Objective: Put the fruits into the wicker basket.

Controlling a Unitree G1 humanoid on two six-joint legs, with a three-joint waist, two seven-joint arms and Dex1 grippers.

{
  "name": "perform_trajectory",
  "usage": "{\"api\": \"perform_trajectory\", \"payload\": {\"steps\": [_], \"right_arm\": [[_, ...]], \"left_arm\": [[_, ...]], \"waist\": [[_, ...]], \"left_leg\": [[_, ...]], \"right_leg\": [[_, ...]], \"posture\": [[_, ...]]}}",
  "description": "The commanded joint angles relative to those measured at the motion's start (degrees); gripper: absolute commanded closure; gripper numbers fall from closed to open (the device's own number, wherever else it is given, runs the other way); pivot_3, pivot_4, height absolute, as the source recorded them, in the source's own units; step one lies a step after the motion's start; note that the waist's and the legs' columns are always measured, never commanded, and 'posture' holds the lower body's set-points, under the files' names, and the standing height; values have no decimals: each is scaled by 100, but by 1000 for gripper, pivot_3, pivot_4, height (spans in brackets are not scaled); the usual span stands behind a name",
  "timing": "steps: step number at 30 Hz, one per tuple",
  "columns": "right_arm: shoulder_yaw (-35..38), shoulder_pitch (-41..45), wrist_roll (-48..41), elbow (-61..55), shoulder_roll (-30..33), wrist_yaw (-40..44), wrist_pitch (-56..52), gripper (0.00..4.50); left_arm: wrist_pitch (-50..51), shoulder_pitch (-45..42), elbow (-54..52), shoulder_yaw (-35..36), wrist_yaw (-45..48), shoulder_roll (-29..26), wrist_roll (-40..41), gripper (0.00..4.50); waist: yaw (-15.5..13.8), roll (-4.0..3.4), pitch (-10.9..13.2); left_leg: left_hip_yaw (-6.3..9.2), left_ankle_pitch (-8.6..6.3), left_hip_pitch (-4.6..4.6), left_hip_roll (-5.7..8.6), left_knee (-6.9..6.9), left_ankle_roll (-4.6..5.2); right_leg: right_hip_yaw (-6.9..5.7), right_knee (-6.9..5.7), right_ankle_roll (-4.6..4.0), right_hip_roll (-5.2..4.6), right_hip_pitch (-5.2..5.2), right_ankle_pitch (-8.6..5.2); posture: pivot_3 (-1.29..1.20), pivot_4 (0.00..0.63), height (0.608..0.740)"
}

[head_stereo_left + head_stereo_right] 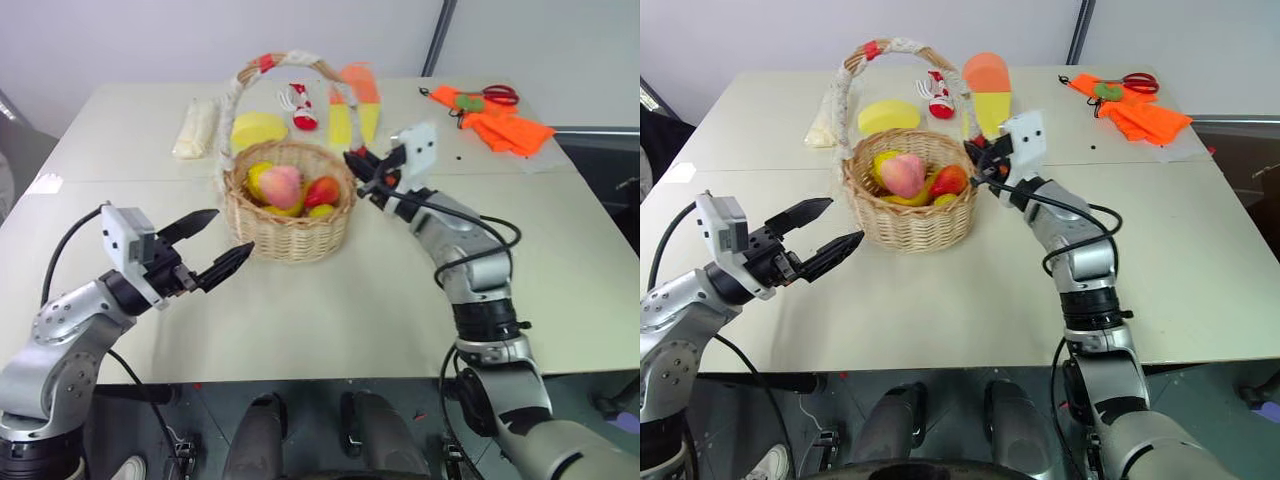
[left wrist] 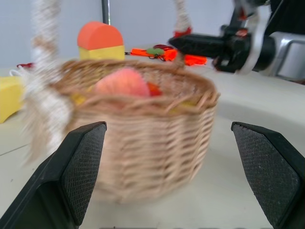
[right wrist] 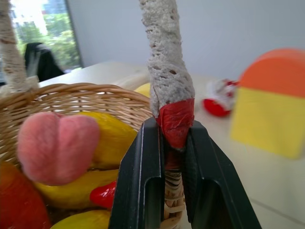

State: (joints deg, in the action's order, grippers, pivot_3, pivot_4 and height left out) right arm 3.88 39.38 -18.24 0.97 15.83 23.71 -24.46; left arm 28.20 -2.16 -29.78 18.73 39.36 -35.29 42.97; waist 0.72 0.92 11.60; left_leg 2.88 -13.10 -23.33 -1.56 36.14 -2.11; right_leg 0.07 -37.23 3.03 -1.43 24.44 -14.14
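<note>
The wicker basket stands mid-table, and its arched handle is wrapped in white cloth with red bands. Inside lie the pink-orange peach and the red mango-like fruit, on top of yellow toy pieces. My right gripper is at the basket's right rim, shut on the foot of the handle at its red band. Just off the basket's front left side, my left gripper is open and holds nothing. In the left wrist view the basket wall sits between its two fingers.
Behind the basket are a flat yellow wedge, an orange-topped yellow arched block, a small red-and-white toy and a cream packet. Orange cloth and red-handled scissors lie at the far right. The table's front edge is near.
</note>
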Motion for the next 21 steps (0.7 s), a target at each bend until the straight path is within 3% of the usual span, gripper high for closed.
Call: {"api": "perform_trajectory", "payload": {"steps": [1,8,12,17,21], "right_arm": [[795,42,228,-212,562,-454,412,4486],[1395,-227,886,509,1399,-1196,793,4486],[1550,-343,896,571,1395,-1412,818,2655],[1638,-770,827,35,1407,-1437,717,35],[1837,-1268,611,-514,1524,-1262,592,35]], "left_arm": [[-97,-120,-134,-46,20,-9,26,0],[-149,-556,154,-437,144,72,-69,0],[-219,-777,345,-629,248,101,-181,0],[-246,-851,424,-680,319,131,-216,0],[-230,-756,408,-614,355,116,-213,0]], "waist": [[-14,0,0],[32,0,0],[69,-5,1],[39,-5,0],[19,-5,0]], "left_leg": [[0,0,-1,1,0,0],[-11,0,3,2,-2,0],[-36,-2,20,-5,-9,3],[-80,-7,39,-26,-8,13],[-92,-9,40,-27,-6,17]], "right_leg": [[-1,0,-4,0,0,-2],[5,2,-12,0,0,-7],[37,-9,1,13,1,1],[83,-11,-2,39,2,3],[92,-9,-1,40,2,2]], "posture": [[0,150,737],[0,150,737],[0,150,737],[0,150,737],[0,150,737]]}}
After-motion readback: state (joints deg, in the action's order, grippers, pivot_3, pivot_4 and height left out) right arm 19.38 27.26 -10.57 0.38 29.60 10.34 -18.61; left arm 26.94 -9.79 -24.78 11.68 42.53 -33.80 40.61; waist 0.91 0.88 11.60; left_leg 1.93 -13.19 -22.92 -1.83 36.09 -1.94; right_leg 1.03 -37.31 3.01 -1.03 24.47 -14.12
